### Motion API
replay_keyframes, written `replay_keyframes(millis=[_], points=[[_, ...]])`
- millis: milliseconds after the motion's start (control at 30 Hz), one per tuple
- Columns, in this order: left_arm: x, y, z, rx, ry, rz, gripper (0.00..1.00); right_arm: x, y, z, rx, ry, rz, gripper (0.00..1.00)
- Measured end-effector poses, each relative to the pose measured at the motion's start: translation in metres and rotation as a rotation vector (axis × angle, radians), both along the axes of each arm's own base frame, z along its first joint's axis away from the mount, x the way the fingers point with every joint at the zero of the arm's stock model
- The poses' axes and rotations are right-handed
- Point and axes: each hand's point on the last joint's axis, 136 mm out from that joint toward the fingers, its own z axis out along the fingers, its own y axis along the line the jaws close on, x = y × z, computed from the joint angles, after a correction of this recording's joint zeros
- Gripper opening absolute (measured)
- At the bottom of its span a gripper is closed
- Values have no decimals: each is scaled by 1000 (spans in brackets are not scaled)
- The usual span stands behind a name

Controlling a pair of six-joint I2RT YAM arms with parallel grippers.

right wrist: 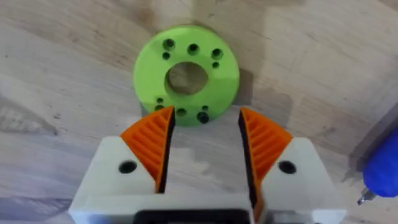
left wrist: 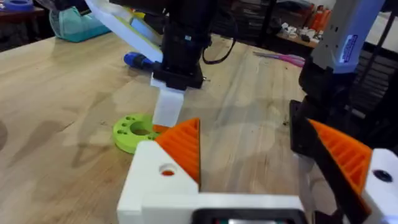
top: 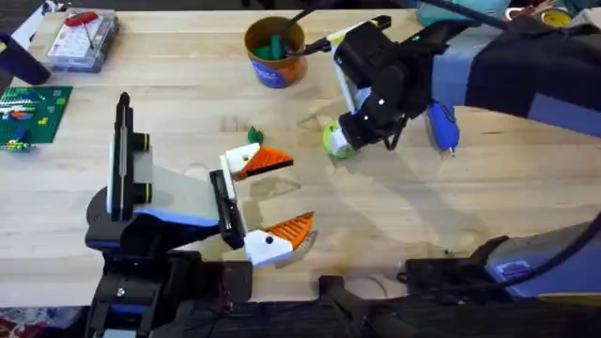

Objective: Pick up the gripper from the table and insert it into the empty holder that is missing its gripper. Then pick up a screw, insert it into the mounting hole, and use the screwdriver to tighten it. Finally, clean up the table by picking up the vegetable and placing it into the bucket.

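Left gripper (top: 272,202) near, jaws wide, idle; right gripper (right wrist: 202,146) open above flat green holed disc (right wrist: 186,74), poised to grasp.

Overhead cam: fixed above the arm bases, looking down and fwd over the whole counter (top: 188,103); far edge runs along the frame top.

Left wrist cam: low, near-horizontal, aimed across the counter toward the room behind. Its own orange-padded fingers (left wrist: 183,146) sit close in the foreground; the green ring (left wrist: 134,132) lies just beyond.

Right wrist cam: points nearly straight down, very close to the counter surface, green ring directly ahead of its fingers (right wrist: 152,146).

Shared area: all 3 views include the green ring; overhead and left wrist also share the right arm's gripper (top: 355,127) over it.
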Motion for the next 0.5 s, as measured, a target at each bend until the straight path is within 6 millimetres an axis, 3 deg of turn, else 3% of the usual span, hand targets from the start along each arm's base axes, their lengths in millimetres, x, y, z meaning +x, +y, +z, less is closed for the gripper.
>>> replay_keyframes(millis=[500], points=[[0,0,0,0,0,0,990,-3,0,-1,18,21,-9,570]])
